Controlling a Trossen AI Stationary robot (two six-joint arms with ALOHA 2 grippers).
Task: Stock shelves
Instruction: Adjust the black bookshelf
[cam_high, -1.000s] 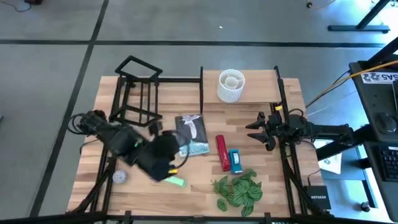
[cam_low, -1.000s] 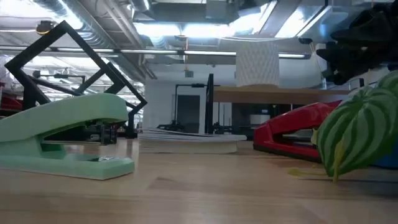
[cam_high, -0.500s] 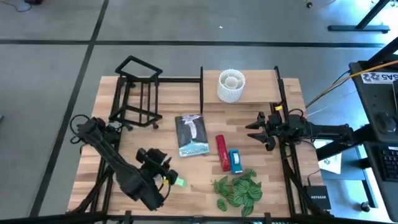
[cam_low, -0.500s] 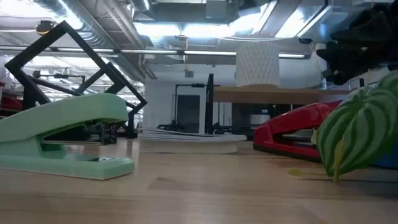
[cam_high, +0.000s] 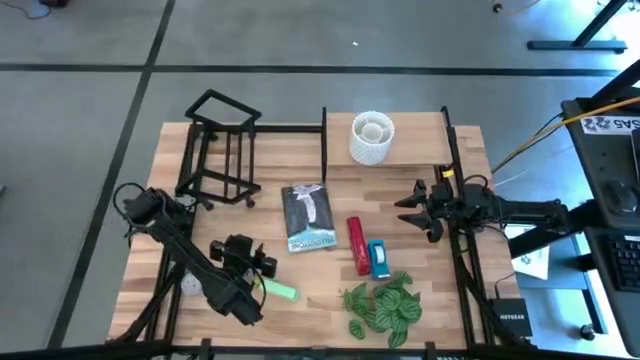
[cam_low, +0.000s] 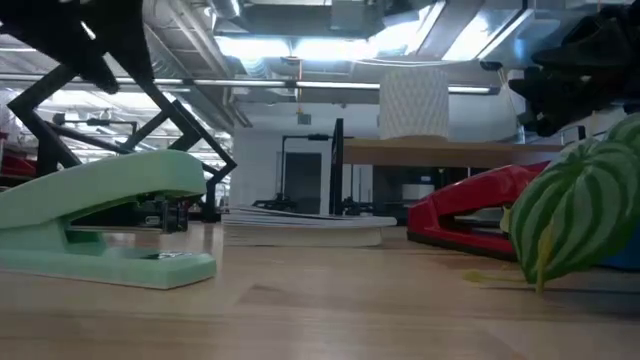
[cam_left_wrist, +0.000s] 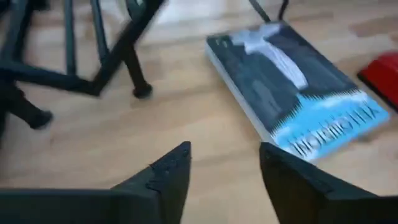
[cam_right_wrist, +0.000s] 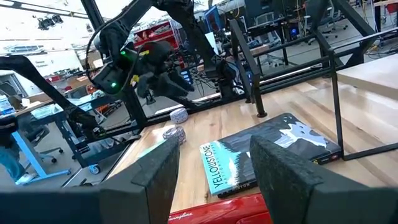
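Note:
The small black rack stands on its feet at the table's far left. To its right, the light-wood shelf board carries a white vase. A book, a red stapler, a blue stapler, a green stapler and a leafy plant lie on the tabletop. My left gripper is open above the table near the green stapler and points toward the book. My right gripper waits open at the table's right side.
A small round silvery thing lies near the left arm, at the front left. The left arm shows at the low view's upper left, above the green stapler. Bare wood lies between the rack and the book.
My left arm has swung its forearm toward the table's near edge and turned its gripper back toward the far side, so it now faces the book. The green stapler shows uncovered. The arm has come into the low view's upper left.

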